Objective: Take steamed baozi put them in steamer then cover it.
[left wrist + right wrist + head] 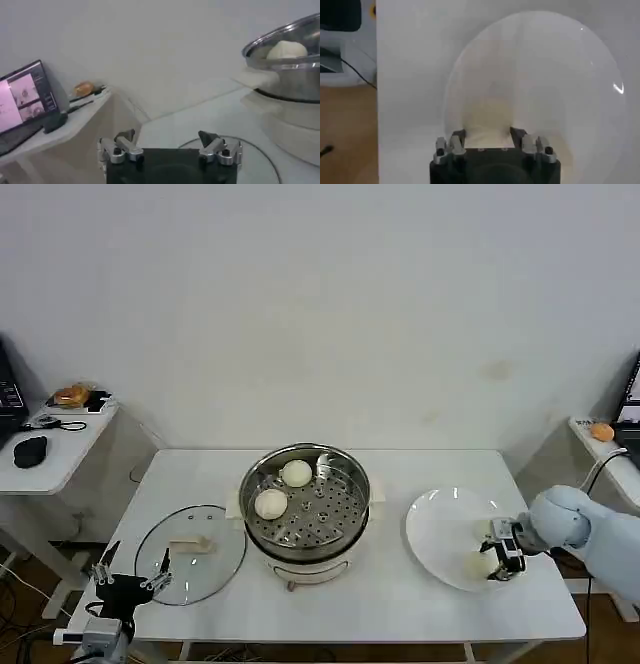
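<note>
Where head view blurs, gripper (487,137) around baozi (486,116)

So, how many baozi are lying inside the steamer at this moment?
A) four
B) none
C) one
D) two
D: in the head view two steamed baozi lie on the perforated floor of the steamer, while the right gripper is at another bun on the white plate.
</note>
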Tool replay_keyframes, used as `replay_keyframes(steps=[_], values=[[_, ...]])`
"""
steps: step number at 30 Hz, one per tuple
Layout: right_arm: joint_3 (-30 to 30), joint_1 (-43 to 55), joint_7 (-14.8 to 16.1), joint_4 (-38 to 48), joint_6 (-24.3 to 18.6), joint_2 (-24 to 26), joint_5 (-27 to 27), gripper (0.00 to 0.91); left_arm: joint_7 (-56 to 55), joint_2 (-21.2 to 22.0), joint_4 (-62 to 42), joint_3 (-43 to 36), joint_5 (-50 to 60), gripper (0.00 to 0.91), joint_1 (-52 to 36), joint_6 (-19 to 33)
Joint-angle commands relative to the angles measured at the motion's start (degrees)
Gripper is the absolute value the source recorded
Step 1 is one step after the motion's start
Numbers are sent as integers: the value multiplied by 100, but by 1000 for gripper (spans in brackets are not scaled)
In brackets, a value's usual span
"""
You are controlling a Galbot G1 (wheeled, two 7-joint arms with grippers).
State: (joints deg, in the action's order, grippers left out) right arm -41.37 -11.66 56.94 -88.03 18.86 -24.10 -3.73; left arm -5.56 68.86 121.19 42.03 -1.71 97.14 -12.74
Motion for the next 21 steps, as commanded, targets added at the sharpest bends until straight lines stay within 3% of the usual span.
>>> replay_keyframes(steps=[1, 14, 21], values=[[-145, 524, 83, -50, 17, 31, 138, 625, 0, -31, 21, 22, -28, 907, -11, 2], [-876, 2839, 189, 84, 21, -287, 927, 625, 1, -188, 3, 70, -103, 907, -95, 0], [-1741, 4338, 160, 325, 54, -1243, 1437, 635, 4, -212, -5, 77, -113, 907, -132, -7]])
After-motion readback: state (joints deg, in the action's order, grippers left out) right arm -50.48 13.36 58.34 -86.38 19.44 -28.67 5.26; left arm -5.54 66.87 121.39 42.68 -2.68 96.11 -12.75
